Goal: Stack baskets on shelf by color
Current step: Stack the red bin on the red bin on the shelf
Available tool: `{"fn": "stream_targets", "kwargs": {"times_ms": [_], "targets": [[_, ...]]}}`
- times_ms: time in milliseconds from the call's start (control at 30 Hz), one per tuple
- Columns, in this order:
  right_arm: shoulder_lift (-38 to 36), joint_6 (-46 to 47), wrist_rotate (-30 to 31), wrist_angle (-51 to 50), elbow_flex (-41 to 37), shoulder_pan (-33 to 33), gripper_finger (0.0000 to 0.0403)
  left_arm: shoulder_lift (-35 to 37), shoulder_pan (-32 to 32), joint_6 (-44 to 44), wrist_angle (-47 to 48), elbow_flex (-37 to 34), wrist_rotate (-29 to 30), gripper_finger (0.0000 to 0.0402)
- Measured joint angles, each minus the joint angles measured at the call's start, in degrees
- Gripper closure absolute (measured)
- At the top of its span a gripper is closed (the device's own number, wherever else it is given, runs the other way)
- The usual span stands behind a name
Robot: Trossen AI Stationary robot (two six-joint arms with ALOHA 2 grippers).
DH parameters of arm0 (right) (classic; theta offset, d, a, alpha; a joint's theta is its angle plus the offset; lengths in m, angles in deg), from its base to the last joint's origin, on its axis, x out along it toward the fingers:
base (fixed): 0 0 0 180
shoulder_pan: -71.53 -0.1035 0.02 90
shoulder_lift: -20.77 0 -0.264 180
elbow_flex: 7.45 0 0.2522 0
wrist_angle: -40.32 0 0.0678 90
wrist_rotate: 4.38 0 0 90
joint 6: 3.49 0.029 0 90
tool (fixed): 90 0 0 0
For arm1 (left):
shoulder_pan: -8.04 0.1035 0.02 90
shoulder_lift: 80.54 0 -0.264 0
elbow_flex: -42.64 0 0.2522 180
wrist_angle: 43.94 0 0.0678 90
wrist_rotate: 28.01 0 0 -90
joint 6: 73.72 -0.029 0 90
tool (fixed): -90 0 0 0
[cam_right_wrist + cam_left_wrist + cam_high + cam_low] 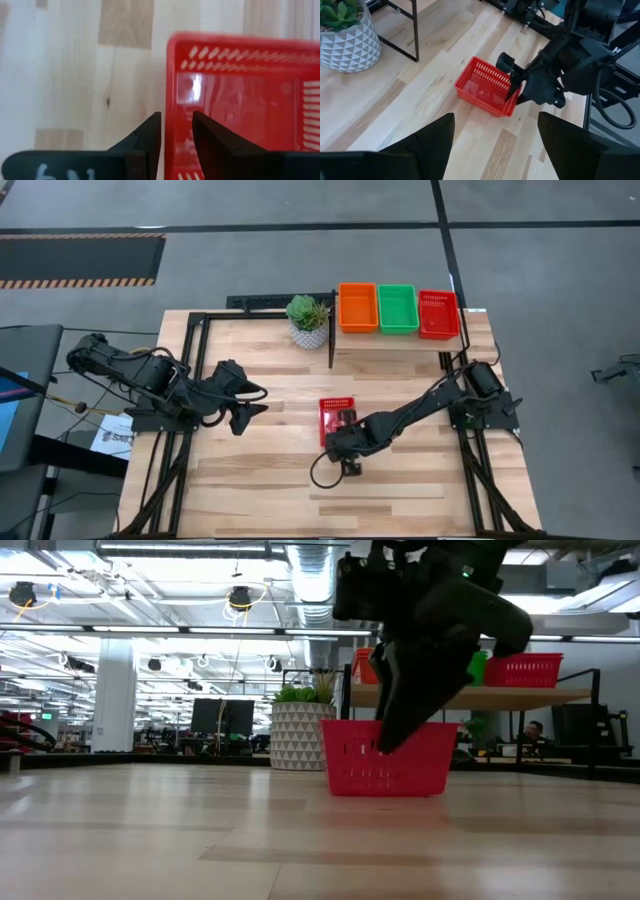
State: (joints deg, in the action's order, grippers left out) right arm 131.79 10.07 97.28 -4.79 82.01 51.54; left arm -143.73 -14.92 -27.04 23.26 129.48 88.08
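We saw bright, even overhead light from ceiling lamps (238, 598). The red basket (240, 100) beside the right gripper (176, 131) looked blurred, with a glare patch just ahead of the fingertips. Shadows fell soft.

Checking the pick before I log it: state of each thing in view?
Red basket: upright on table, rim between right gripper's fingers.
Right gripper: straddling basket wall, one finger inside, one outside.
Left gripper: open, empty, waiting left of basket.
Shelf: holds orange, green, red baskets in a row.
Plant: upright beside shelf.
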Motion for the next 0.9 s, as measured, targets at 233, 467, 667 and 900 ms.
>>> {"fn": "stream_targets", "kwargs": {"times_ms": [233,467,667,900], "targets": [[0.0,0.0,-1.1,2.2,-1.8,0.0,0.0289,0.0,0.0,0.2,0.0,0.0,0.1,0.0128],[0.0,0.6,-2.2,1.5,-1.7,0.0,0.039,0.0,0.0,0.1,0.1,0.0,0.2,0.0128],[-4.5,0.5,-3.0,-1.4,4.4,-1.0,0.0396,0.0,0.0,0.1,0.3,0.0,0.2,0.0128],[-19.8,-3.0,5.0,-13.6,11.1,-1.8,0.0399,0.0,0.0,-0.1,0.3,0.0,0.3,0.0128]]}}
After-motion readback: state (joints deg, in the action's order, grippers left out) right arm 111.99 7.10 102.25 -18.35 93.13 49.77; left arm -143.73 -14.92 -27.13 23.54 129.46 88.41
